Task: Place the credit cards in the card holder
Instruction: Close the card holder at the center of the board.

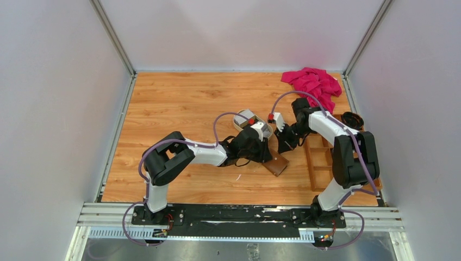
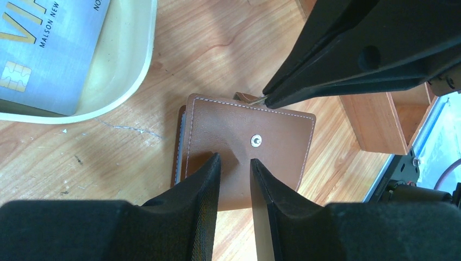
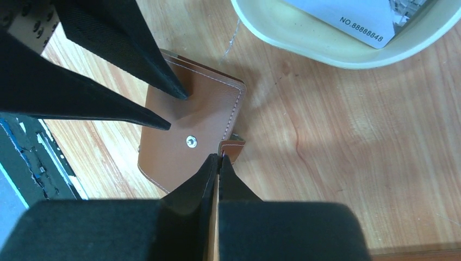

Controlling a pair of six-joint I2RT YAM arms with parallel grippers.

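The card holder is a brown leather wallet lying folded shut on the wooden table, snap stud up. My left gripper is open, its two fingertips set down on the wallet's top face with bare leather between them. My right gripper is shut, and its tips meet at the edge of the snap tab. Whether any leather is pinched does not show. Credit cards lie in the cream tray: a blue-grey card and a white card.
The cream oval tray sits just behind the wallet. A wooden compartment box stands to the right, beside the right arm. A pink cloth is bunched at the back right corner.
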